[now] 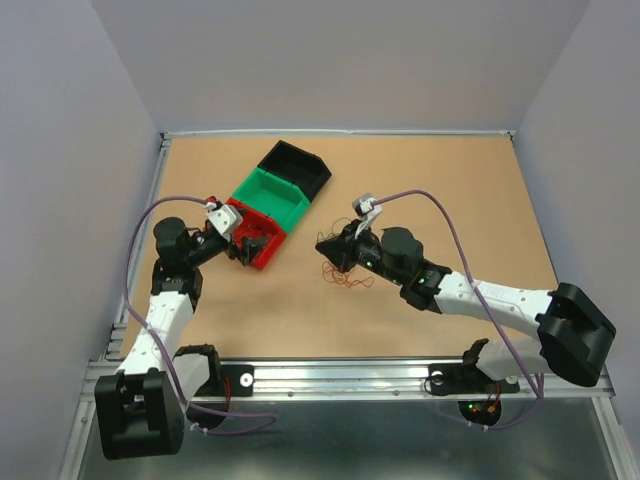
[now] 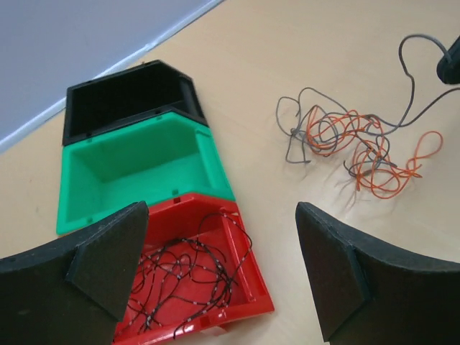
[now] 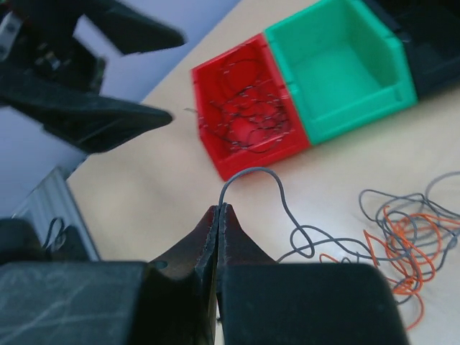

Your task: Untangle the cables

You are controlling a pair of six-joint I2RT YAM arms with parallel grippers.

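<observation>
Reading left to right.

Left claw (image 2: 221,223): jaws wide apart, holding nothing, hanging over the red bin (image 2: 253,277). That bin has a curly black wire (image 2: 183,277) bunched loose on its floor. Green bin (image 2: 208,162) is next along, touching it, and looks bare inside. Black bin (image 2: 122,93) sits beyond that, interior too dark to tell.

Rest of the cables (image 2: 352,144) sit in one small tangle on the table (image 1: 450,180), right of the bins and apart from them: a grey wire (image 3: 279,192) mixed in with an orange wire (image 2: 332,133). Can't say from these views whether grey is knotted through the orange loops or just lying over them.

Right claw (image 3: 218,210): jaws pressed together, pinching a free loop of the grey wire. The loop arches up out of the tips and runs back down into the tangle.

Handling, my read:
- Hair-thin, near weightless, springy, holds its curl.
- Barely any drag on the table, so pulling grey likely hauls the whole clump along.
- Thin enough to slip the pads unless pinched right at the tips.
- Best holds: a free end or outer loop for the puller, as the right has. Left should pin orange at an outer loop, clear of the crossings.
- Pull slow, low and sideways; a snatch would cinch the loops.
</observation>
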